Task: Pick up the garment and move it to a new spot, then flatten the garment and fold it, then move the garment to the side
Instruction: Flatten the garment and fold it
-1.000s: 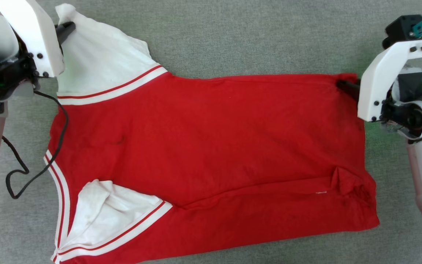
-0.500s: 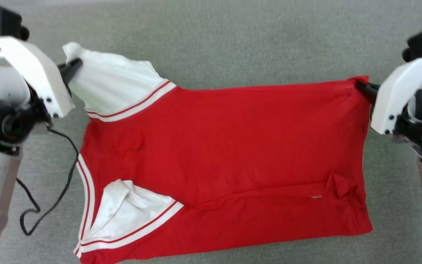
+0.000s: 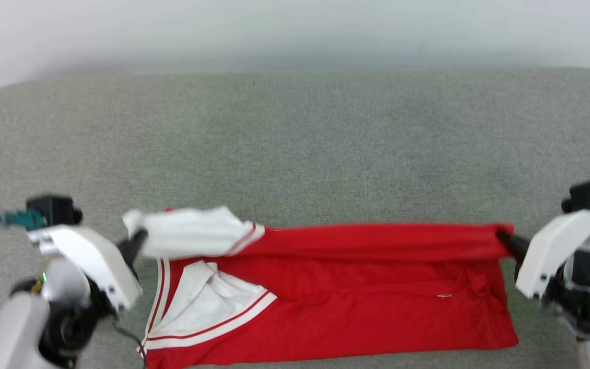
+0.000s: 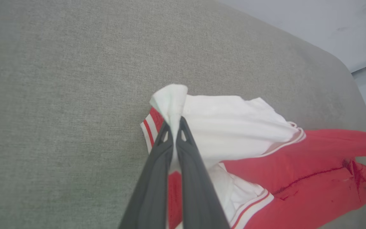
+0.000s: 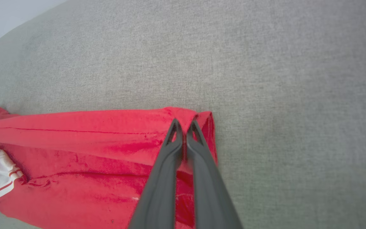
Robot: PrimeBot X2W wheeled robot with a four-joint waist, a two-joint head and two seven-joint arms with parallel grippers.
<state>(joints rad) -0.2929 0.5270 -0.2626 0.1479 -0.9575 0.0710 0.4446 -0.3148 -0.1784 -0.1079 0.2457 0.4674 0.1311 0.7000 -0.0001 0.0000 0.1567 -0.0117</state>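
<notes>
The garment [image 3: 356, 302], a red T-shirt with white sleeves and red-white trim, lies across the grey cushion with its far edge lifted and stretched taut. My left gripper [image 3: 139, 241] is shut on the tip of the far white sleeve [image 4: 227, 124], pinched between its fingers [image 4: 173, 127]. At the other end my right gripper [image 3: 504, 238] is shut on the far hem corner, where the red cloth [image 5: 106, 130] folds over its fingers [image 5: 183, 125]. The near sleeve [image 3: 208, 307] lies rumpled on the body. The lettering is hidden.
The grey cushion [image 3: 295, 148] stretches broad and bare beyond the shirt, ending at a pale wall [image 3: 295, 31] at the back. Its rounded corners show at the far left and right. A black cable runs by my left wrist [image 3: 126, 335].
Both grippers have raised the shirt's far edge and carried it toward the near edge, so the far half now hangs over the near half. The head camera has tilted up.
</notes>
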